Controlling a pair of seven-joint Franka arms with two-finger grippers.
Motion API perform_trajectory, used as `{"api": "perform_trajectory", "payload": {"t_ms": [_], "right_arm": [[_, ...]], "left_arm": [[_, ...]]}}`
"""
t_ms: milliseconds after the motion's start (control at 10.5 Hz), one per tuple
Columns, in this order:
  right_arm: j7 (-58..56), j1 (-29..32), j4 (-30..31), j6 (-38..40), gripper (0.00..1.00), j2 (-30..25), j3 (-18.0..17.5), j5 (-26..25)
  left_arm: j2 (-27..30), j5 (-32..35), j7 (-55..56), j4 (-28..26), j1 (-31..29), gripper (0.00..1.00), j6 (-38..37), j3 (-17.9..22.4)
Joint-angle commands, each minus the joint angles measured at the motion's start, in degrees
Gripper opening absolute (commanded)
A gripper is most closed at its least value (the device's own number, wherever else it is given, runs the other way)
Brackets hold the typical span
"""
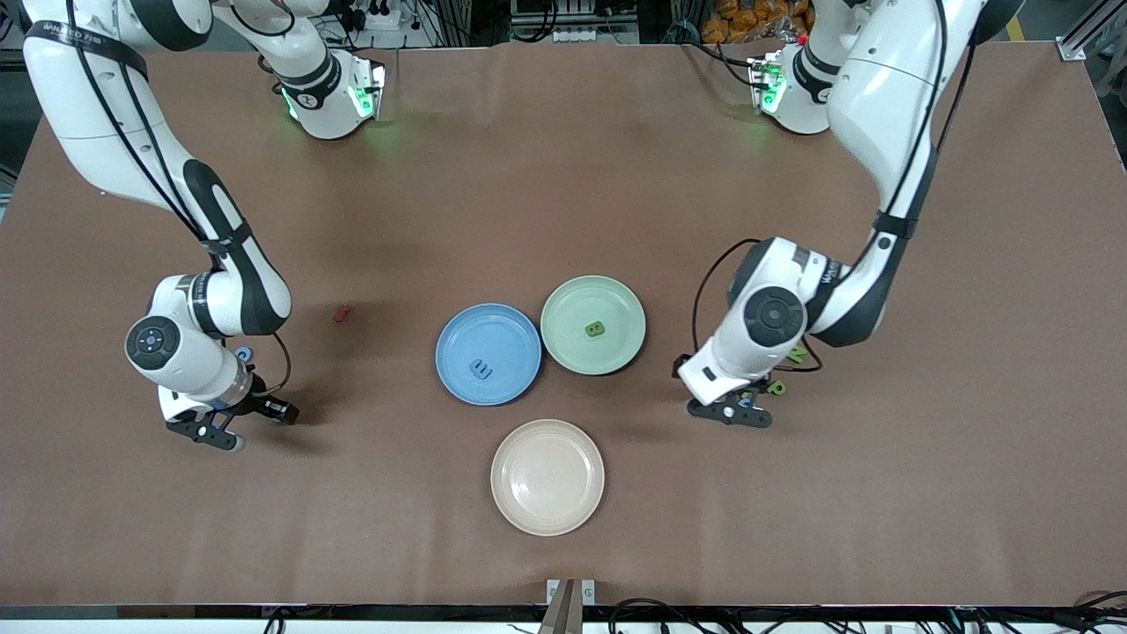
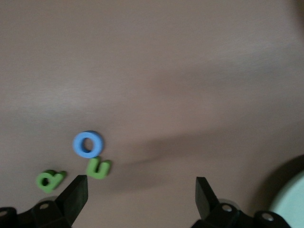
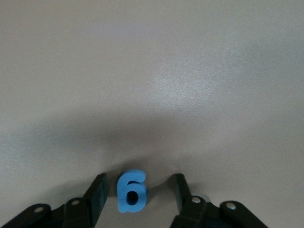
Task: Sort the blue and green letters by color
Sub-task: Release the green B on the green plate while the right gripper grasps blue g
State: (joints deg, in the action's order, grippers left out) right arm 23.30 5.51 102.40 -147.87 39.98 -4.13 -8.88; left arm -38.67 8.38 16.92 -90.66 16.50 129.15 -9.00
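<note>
blue plate (image 1: 458, 339) touches green plate (image 1: 563, 308) | gap before beige plate (image 1: 519, 502) | red piece (image 1: 342, 313) apart

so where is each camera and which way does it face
Front view: high across the table, facing both arms; blue plate, green plate.
Left wrist view: looks down past the open left gripper at a blue ring.
Right wrist view: looks down; right gripper brackets a blue number 6.
Shared: the brown table.
</note>
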Motion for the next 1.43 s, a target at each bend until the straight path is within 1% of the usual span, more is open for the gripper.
{"api": "perform_trajectory", "payload": {"t_ms": [0, 95, 286, 382, 477, 572, 668, 763, 859, 1049, 1240, 1336], "right_arm": [[-0.1, 0.2, -1.1, -0.4, 0.29, 1.2, -0.1, -1.6], [-0.1, 0.2, -1.1, -0.3, 0.12, 1.2, -0.1, -1.6], [0.2, 0.2, -1.2, 0.3, 0.06, 0.6, -0.1, -1.5], [0.3, -0.2, -1.3, 1.0, 0.02, -0.5, -0.1, -0.8], [0.3, -0.6, -1.2, 3.8, 0.02, -2.7, -0.1, 0.1], [0.8, -1.6, -1.2, 8.0, 0.02, -4.9, -0.2, 2.0], [0.9, -3.7, -0.9, 10.6, 0.01, -7.2, -0.2, 4.0], [2.2, -6.7, -1.1, 13.7, 0.01, -8.6, -0.2, 6.6], [4.6, -9.1, -1.1, 14.2, 0.01, -9.3, -0.2, 8.5], [8.9, -14.9, -1.6, 13.9, 0.01, -9.8, -0.4, 10.3], [11.6, -20.9, -2.4, 13.9, 0.02, -9.5, -0.5, 10.5], [13.4, -23.8, -3.6, 13.9, 0.04, -8.8, -0.4, 10.6]], "left_arm": [[2.2, 1.3, -4.4, -4.7, -3.1, 1.0, 0.0, -0.7], [1.9, 1.3, -4.4, -5.6, -3.7, 1.0, 1.0, -0.6], [1.5, 1.3, -4.6, -7.9, -4.8, 1.0, 5.2, -0.6], [1.1, 1.3, -4.6, -8.7, -4.9, 1.0, 6.7, -0.6], [1.0, 1.3, -4.6, -8.9, -5.2, 1.0, 7.1, -0.6], [0.6, 1.3, -4.6, -8.8, -5.3, 0.99, 7.2, -0.6], [0.1, 1.3, -4.6, -8.8, -5.2, 0.96, 7.9, -0.6], [-0.3, 1.3, -4.6, -8.8, -5.2, 0.96, 8.4, -0.5], [-0.7, 1.3, -4.6, -8.8, -5.2, 0.96, 8.8, -0.5], [-1.1, 1.3, -4.6, -8.8, -5.0, 0.93, 9.3, -0.4], [-1.6, 1.3, -4.6, -8.8, -5.1, 0.9, 9.7, -0.3], [-1.6, 1.3, -4.6, -8.8, -5.1, 0.89, 9.7, -0.2]]}}
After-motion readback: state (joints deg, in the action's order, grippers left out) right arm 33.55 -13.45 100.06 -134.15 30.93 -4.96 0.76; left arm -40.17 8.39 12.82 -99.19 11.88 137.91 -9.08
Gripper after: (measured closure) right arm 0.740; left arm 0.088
